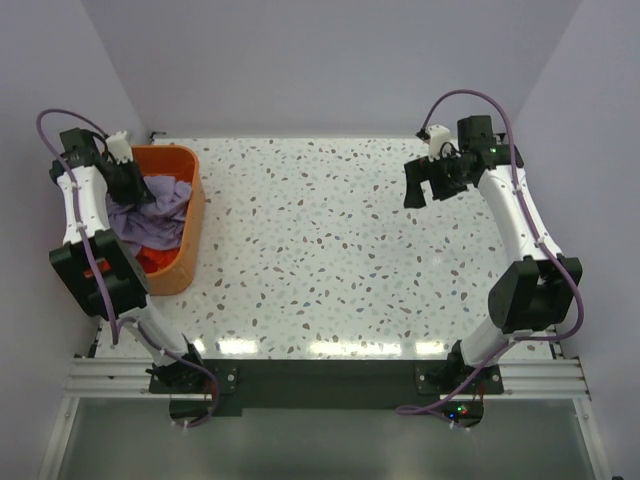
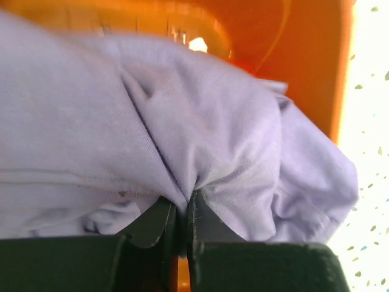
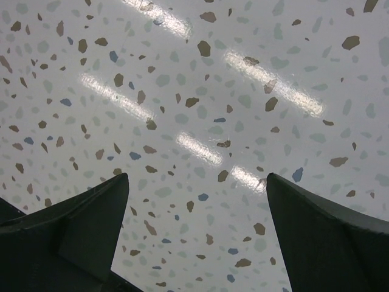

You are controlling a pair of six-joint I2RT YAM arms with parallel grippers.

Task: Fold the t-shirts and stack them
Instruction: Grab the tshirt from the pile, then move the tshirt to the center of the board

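Pinching lavender t-shirt (image 2: 200, 134) with left gripper (image 2: 181, 210) in basket (image 1: 192, 235) at table's (image 1: 330, 250) far-left corner, with right gripper (image 3: 197, 188) spread.

No legible text or labels in view.
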